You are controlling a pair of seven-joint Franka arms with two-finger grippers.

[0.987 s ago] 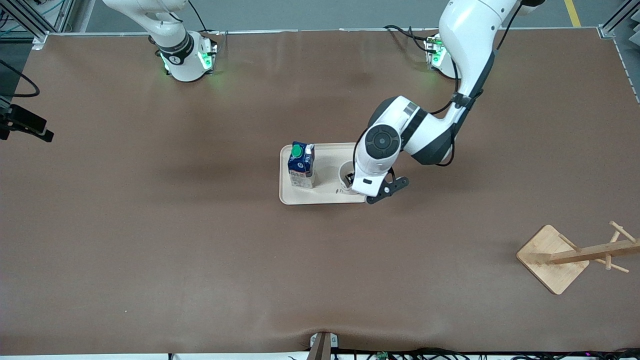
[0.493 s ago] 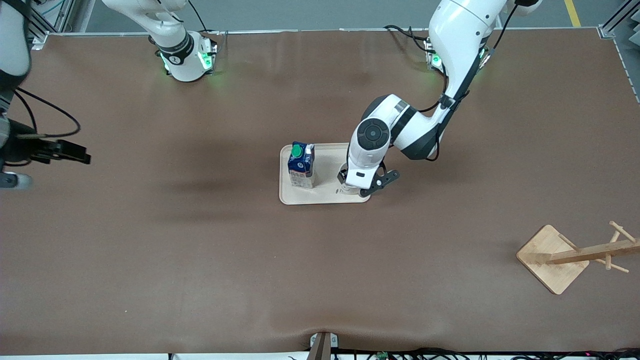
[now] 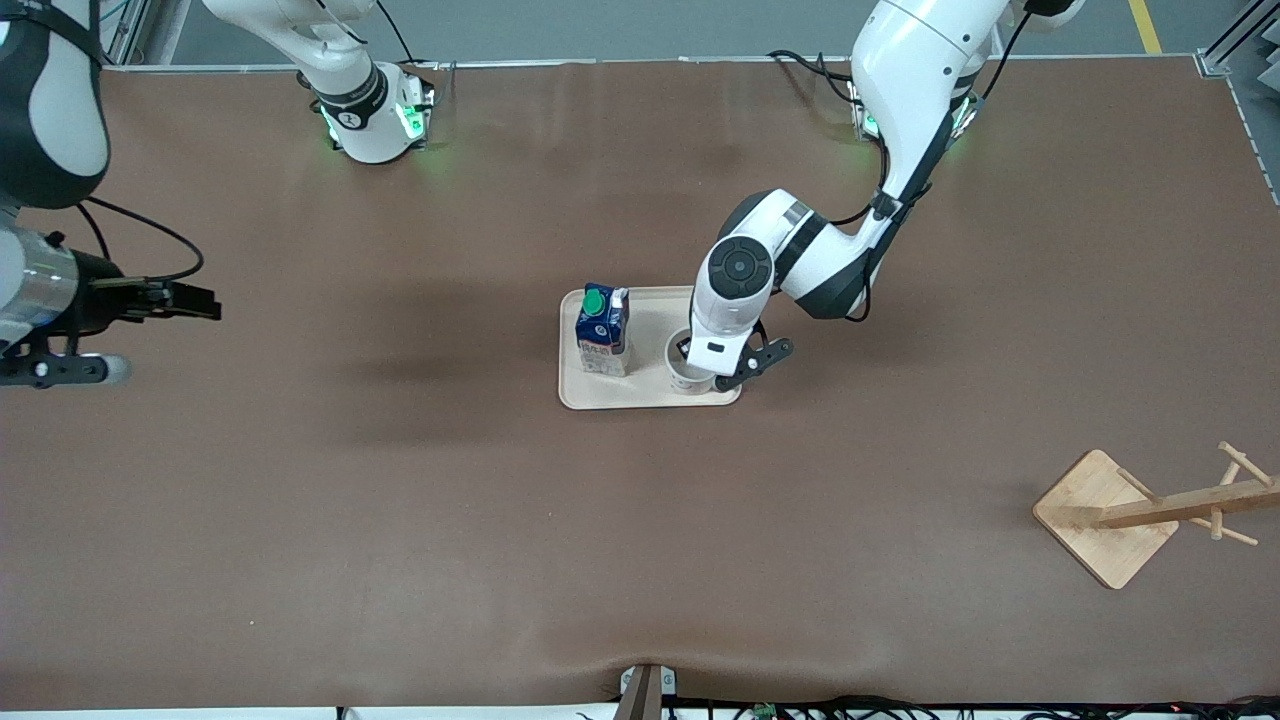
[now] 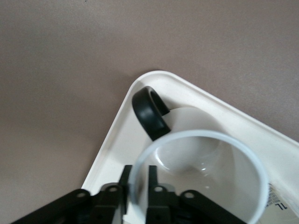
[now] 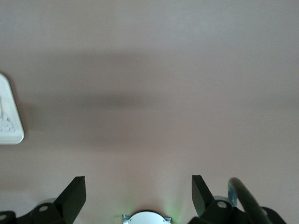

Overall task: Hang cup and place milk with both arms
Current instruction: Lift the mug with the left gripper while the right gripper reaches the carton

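Brown matting covers the whole counter (image 3: 400, 520), and nearest the front camera we find only bare mat and, toward the left arm's end, a wooden rack (image 3: 1150, 510) standing upright on its flat base.

Farther up the counter sits the cream tray (image 3: 640, 398). On it we see the cup (image 3: 688, 372) at the corner nearer the left arm, and the milk (image 3: 603, 328) upright just beside it, toward the right arm's end.

What the next move turns on, we judge, is the grip at the rim. In the left wrist view the left gripper (image 4: 138, 186) has one finger inside the cup wall and one outside, closing on the rim (image 4: 201, 135). The black handle (image 4: 149, 112) sticks out away from the fingers toward the tray corner, so it is free for a peg. The cup is still resting on the tray.

The right gripper (image 3: 195, 300) hangs over bare mat near the right arm's edge of the counter, fingers (image 5: 72, 196) spread wide and empty, well apart from the milk. We judge the rack is a long carry from the tray.
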